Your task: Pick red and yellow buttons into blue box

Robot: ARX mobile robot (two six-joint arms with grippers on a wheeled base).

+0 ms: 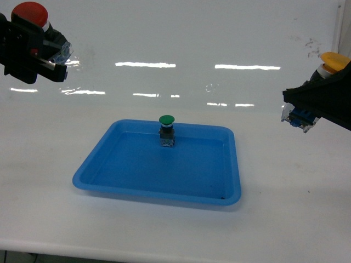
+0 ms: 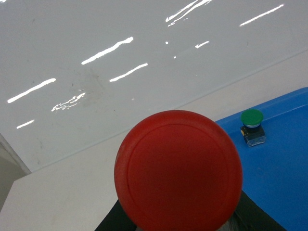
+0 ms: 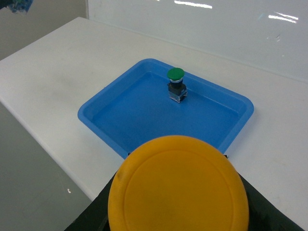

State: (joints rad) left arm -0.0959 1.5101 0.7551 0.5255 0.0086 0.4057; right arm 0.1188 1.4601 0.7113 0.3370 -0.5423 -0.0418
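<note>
Red button (image 1: 30, 12) clamped in left gripper (image 1: 52, 57), yellow button (image 1: 334, 60) in right gripper (image 1: 299, 118), both raised beside blue box (image 1: 230, 164) (green button (image 1: 166, 130) inside); carry step, next lower over box, release 2.

The left gripper (image 1: 52, 57) was matt black and blocky, built of flat-sided plates with squared edges, and a small red spot showed on its inner face beside a pale metal strip near the fingertips. The right gripper (image 1: 307, 112) was likewise black, its housing a broad wedge with sharp angular edges that ran off the frame. In both wrist views only dark slivers of finger showed low in the frame, with no cables or screws to make out
</note>
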